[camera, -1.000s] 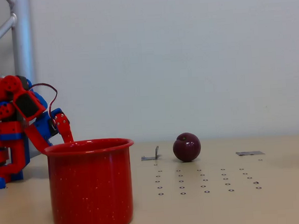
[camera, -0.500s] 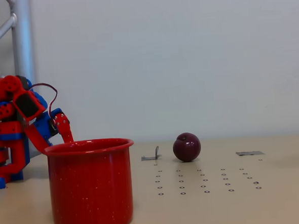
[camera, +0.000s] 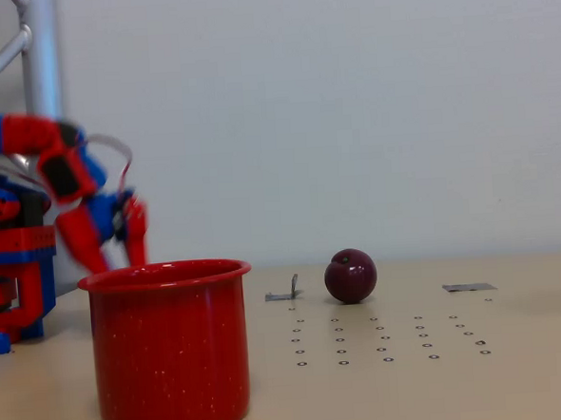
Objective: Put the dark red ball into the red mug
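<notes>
One step in hand, by my judgement: the reach toward the ball, grasp not yet made.

Bench (camera: 520, 386): pale top, w/ a grid of small dark marks right of centre and two bits of grey tape near its back edge.

Red mug (camera: 170, 350): upright at front left of the fixed view, mouth open upward, nothing seen above the rim. Largest item, nearest the camera.

Arm: red and blue, behind the mug at left, blurred. End effector (camera: 130, 240) points down just behind the mug rim; too smeared to read, so cannot tell if fingers are wide or narrow. Nothing seen held.

Dark red ball (camera: 350, 275): resting on bench, right of the mug and well apart from it, further back, near one tape piece. Untouched.

Recommendations for the step:
- Swing over the mug w/ clearance; rim sits close to the end effector's path.
- Open fingers fully before descent. Ball is round and glossy, likely to roll if nudged on one side.
- Come down from above, fingers straddling the widest part, close gently.
</notes>
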